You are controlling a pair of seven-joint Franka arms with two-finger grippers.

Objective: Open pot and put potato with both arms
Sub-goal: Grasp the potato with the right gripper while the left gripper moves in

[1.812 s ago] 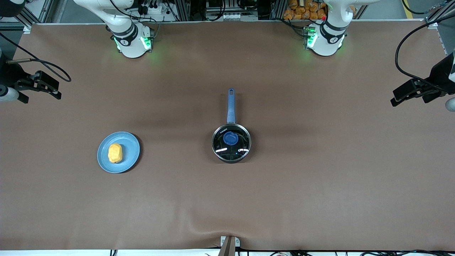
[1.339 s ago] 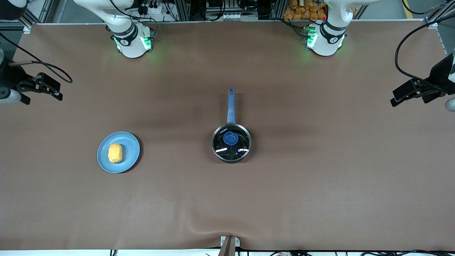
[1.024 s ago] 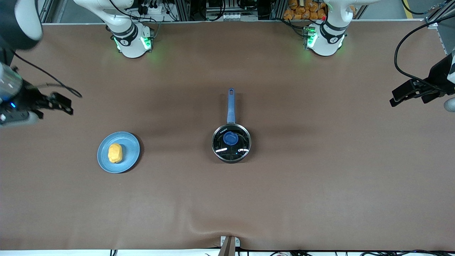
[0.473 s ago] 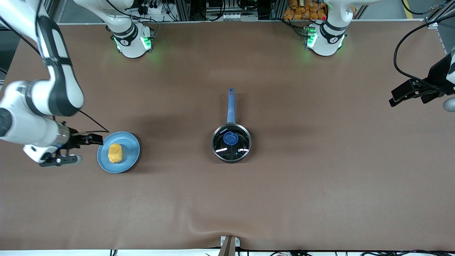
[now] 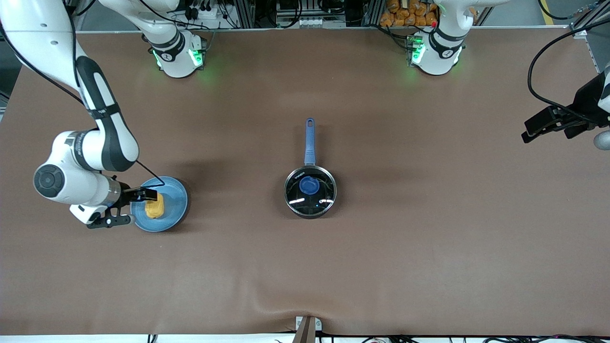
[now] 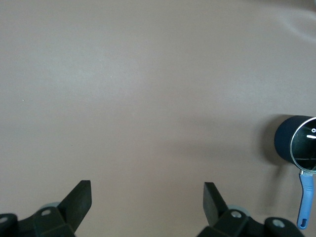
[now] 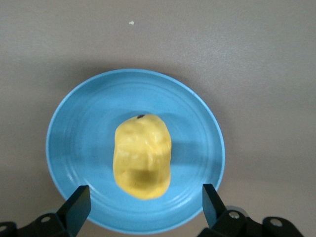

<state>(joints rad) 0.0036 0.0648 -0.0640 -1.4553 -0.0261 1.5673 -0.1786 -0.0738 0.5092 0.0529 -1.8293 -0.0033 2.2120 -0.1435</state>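
Note:
The black pot [image 5: 310, 191] stands mid-table with its glass lid and blue knob [image 5: 310, 185] on, its blue handle [image 5: 310, 140] pointing toward the robots' bases. The yellow potato [image 5: 154, 206] lies on a light-blue plate [image 5: 176, 202] toward the right arm's end. My right gripper [image 5: 131, 207] is open over the plate's edge, beside the potato. In the right wrist view the potato [image 7: 142, 155] lies on the plate [image 7: 79, 143] just ahead of my open right gripper [image 7: 144, 205]. My left gripper [image 5: 526, 133] waits open above the left arm's end; its view [image 6: 146, 197] shows the pot [image 6: 295, 145] far off.
The brown table cover has a raised fold [image 5: 281, 305] near the front camera's edge, by a small bracket [image 5: 307, 327]. The two arm bases [image 5: 176, 55] [image 5: 436, 52] stand along the table's robot side.
My right arm has swung in from the table's end and come down to the plate, its open gripper now beside the potato. The left arm, pot and potato have not moved.

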